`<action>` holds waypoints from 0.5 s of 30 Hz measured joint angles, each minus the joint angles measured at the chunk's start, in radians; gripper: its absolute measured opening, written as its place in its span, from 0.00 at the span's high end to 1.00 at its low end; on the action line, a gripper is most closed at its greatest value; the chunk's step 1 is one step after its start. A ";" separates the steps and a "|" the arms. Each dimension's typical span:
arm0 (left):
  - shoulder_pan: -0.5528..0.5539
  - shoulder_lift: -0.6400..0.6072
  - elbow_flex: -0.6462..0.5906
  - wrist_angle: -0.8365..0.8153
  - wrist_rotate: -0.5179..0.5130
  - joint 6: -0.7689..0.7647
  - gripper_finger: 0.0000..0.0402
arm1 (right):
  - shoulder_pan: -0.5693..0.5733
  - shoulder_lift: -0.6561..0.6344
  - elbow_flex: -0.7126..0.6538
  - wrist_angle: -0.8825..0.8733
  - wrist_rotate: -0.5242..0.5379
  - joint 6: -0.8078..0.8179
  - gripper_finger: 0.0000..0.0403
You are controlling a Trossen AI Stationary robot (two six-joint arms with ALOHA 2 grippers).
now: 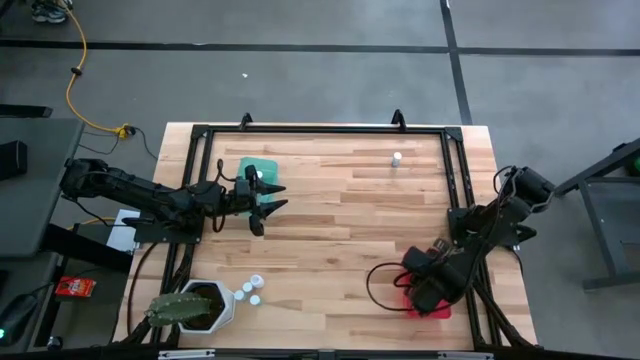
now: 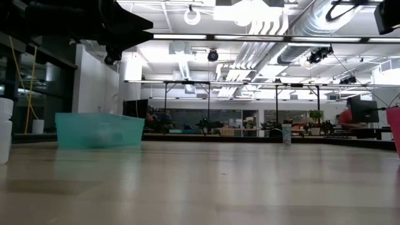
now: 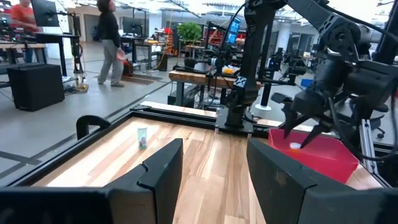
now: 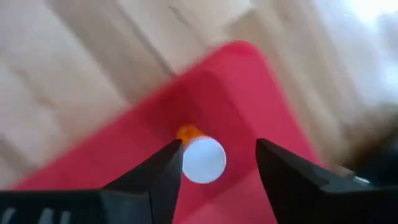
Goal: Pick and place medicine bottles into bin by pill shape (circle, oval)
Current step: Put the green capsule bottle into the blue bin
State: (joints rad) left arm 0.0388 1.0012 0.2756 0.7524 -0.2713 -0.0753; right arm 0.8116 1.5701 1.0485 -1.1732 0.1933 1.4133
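1. High view: we see the left gripper (image 1: 262, 196) in the left middle of the frame, at the green bin (image 1: 259, 168). Its jaws are open and hold nothing. The right gripper (image 1: 425, 290) is at the lower right, over the red bin (image 1: 432, 308). One bottle (image 1: 397, 158) stands alone at the upper right. Three more bottles (image 1: 250, 290) sit at the lower left, just beside the cactus pot (image 1: 200, 305).

2. Low view: we see the green bin at the left and the lone bottle (image 2: 286, 134) far off at the right.

3. Left wrist view: the left jaws stand apart with nothing between them. The lone bottle (image 3: 142, 137) is left of center.

4. Right wrist view: the right jaws are open. A white-capped bottle (image 4: 203, 159) sits between them, close to one finger (image 4: 163, 177), in the red bin. We think the jaws have let it go, but we cannot be sure they are clear of it.

5. We think these bottles are light, hard and smooth. They may tip or roll. Holding one by its sides, just under the cap, looks best.
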 joint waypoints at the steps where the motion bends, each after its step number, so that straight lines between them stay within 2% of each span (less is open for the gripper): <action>1: 0.000 0.000 0.000 0.000 0.000 0.000 0.58 | 0.000 -0.002 0.001 -0.036 -0.004 -0.001 0.50; 4: 0.000 0.000 0.000 0.000 0.000 0.000 0.58 | 0.006 -0.025 0.025 -0.140 0.034 0.001 0.48; 8: 0.000 0.000 0.000 0.000 0.000 0.000 0.58 | 0.024 -0.090 0.041 -0.204 0.233 0.023 0.48; 13: 0.000 0.000 0.000 0.000 0.000 0.000 0.58 | -0.002 -0.180 0.042 -0.160 0.427 -0.049 0.49; 15: 0.000 0.000 0.000 0.000 0.000 0.000 0.58 | -0.018 -0.216 0.025 -0.085 0.527 -0.116 0.49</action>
State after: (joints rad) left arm 0.0387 1.0012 0.2756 0.7521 -0.2714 -0.0757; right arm 0.7938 1.3538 1.0734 -1.2578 0.7207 1.2973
